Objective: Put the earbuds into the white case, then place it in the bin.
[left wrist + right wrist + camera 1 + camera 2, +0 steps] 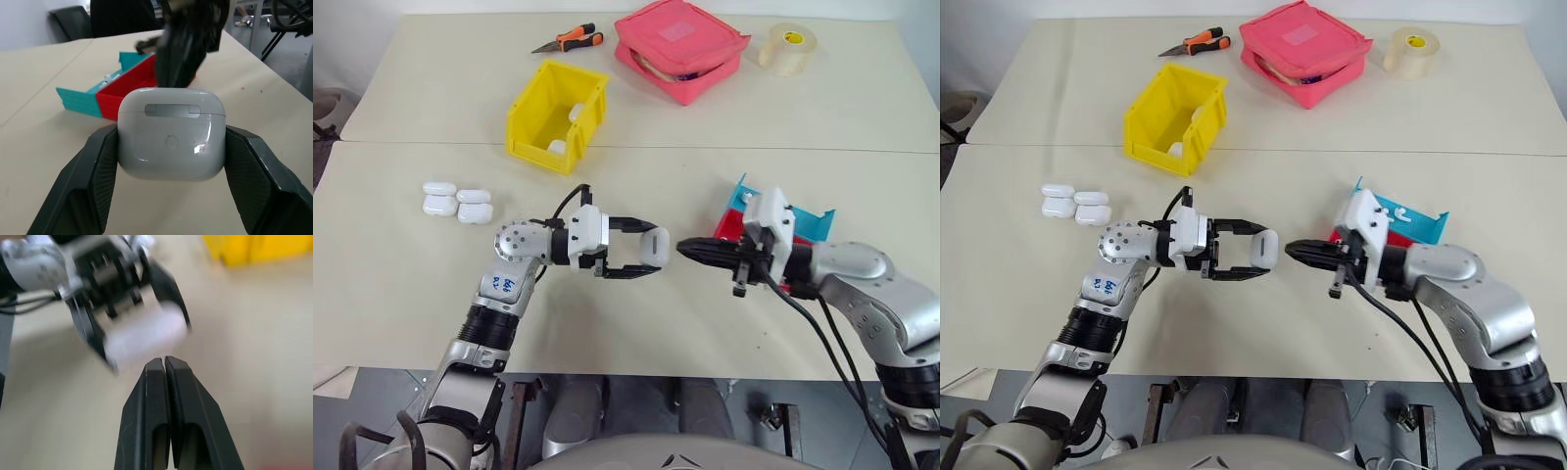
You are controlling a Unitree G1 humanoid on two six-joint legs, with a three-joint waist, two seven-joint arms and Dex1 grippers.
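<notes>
Jaws of the left gripper (pixel 641 250) pinched the white case (pixel 655 247) (lid shut, hinge side toward its wrist camera) above the table (pixel 411 313). Just beside it, tip-on, the right gripper (pixel 685 249) pointed with fingers pressed together. The bin (pixel 533 117) lay well apart, beyond the left arm, which looked nearer to it.

White case (pixel 655 247); yellow bin (pixel 555 116); pink pouch (pixel 680 46); red-and-blue tray (pixel 801 220).

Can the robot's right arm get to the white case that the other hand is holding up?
Probably yes. The left gripper holds the white case out above the table, and the right gripper, shut, points straight at it with nothing between them.
</notes>
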